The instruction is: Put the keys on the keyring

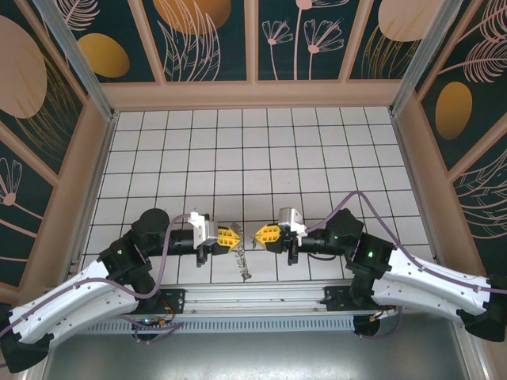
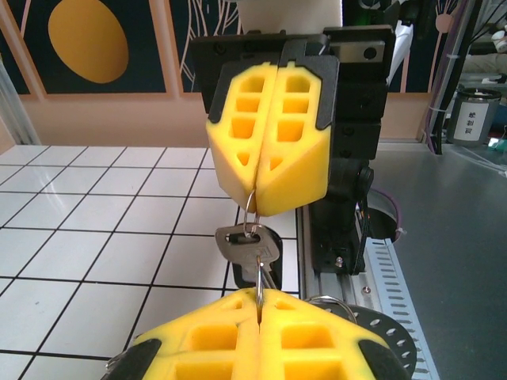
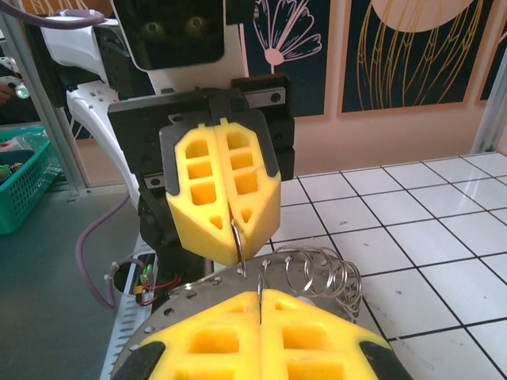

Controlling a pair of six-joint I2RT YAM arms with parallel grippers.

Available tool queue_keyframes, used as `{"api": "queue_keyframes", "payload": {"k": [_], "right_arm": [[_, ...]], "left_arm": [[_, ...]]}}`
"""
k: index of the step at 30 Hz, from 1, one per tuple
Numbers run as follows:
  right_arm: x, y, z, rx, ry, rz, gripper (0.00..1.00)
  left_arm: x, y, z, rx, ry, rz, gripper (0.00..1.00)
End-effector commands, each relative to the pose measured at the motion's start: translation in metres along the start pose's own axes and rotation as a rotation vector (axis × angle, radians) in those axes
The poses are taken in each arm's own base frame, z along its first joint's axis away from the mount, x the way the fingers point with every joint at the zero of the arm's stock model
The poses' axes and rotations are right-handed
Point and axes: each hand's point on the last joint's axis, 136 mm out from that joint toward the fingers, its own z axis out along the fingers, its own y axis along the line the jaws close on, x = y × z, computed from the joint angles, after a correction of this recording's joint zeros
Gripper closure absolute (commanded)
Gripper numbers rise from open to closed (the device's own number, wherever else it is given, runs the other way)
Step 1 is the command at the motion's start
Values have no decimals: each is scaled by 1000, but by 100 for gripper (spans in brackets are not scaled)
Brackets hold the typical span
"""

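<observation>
Key point(image 2: 247, 241) hung by its own small ring from the right hand, in the narrow gap between the two hands, above the front edge of the bench point(image 1: 238, 150). I noted the left hand point(image 2: 260, 291) clamped on the keyring's wire and the right hand point(image 2: 254, 207) on the key's small ring, tips nearly meeting. I judged the threading still to be done; seating the key and letting go were left. Room between the hands was tight. Open tiles lay beyond, with the side walls point(image 1: 87, 158) well apart.

Keys point(image 2: 247, 244) between left pincer point(image 2: 260, 297), right pincer point(image 2: 255, 207).
</observation>
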Motion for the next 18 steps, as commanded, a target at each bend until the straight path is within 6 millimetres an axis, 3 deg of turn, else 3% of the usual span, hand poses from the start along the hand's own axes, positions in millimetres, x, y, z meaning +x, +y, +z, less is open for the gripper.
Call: {"api": "queue_keyframes", "payload": {"k": [1,18], "right_arm": [[-20,7,1,-31,-44,-38,100],[-12,11,9,-30,-24,-78,100]], "left_arm": [[-22,-4,-3,18,-52,47,100],[-21,-6,-2,35,-51,35,100]]}}
